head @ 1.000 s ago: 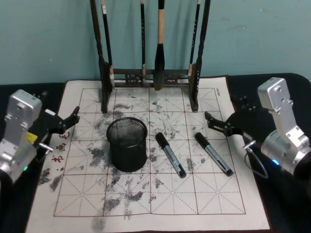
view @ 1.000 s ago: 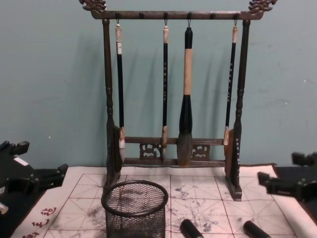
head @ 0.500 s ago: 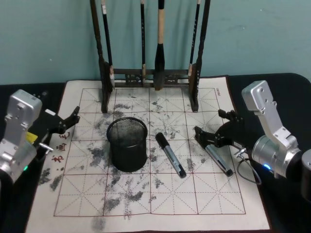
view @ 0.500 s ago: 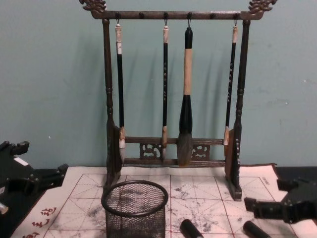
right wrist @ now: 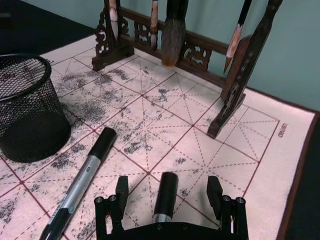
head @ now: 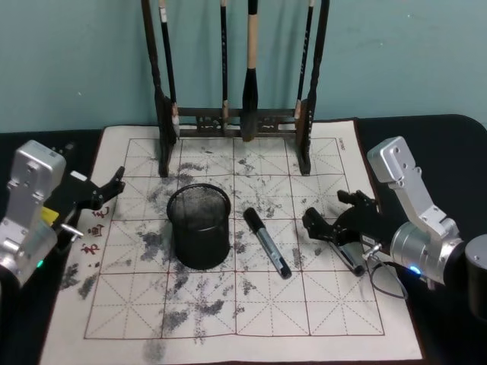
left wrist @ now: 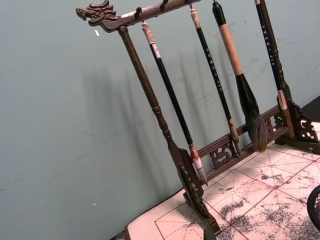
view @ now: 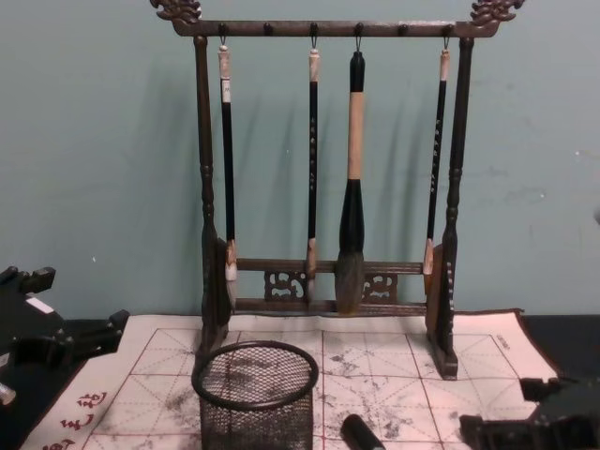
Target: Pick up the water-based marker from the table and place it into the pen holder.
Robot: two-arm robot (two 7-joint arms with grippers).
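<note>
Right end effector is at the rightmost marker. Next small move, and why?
Probably close the right end effector on the marker: its fingers stand open on either side of the barrel, centred between them. Left end effector idles at left.

Wooden brush rack [view: 203,187], four brushes [view: 355,122] hanging.

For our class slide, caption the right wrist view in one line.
Open right pincer straddling one marker on the gridded mat, pen holder nearby.
</note>
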